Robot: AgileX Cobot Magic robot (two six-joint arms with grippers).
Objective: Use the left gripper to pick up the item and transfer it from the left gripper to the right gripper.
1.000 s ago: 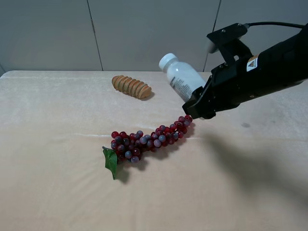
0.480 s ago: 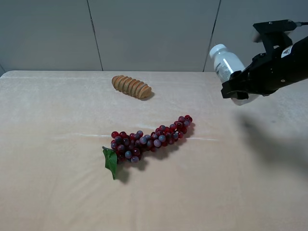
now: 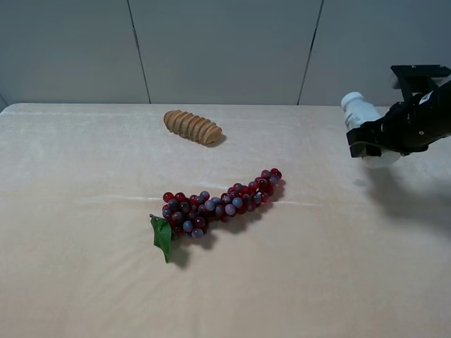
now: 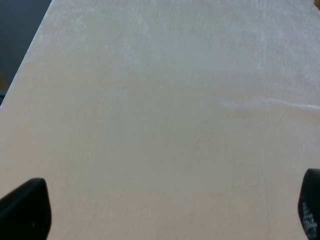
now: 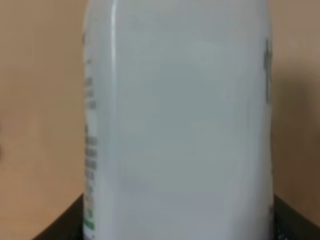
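Carried farther toward three o'clock over the past second, the small white plastic bottle [image 3: 361, 116] now hangs clear of the table [image 3: 84, 282] at the scene's right edge, clamped in the right gripper [image 3: 368, 144], its cap tilted toward eleven o'clock. Up close, the bottle fills the right wrist view [image 5: 177, 120] between dark fingers [image 5: 60, 227]. Only the left gripper [image 4: 165, 210] fingertips show, spread over bare cloth, holding nothing. Grapes [image 3: 218, 204] and a ribbed bread roll [image 3: 192, 127] lie untouched.

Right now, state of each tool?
Left tool: open, tips wide apart, nothing between them, only bare table below.
Right tool: closed on the white bottle, held clear of the table.
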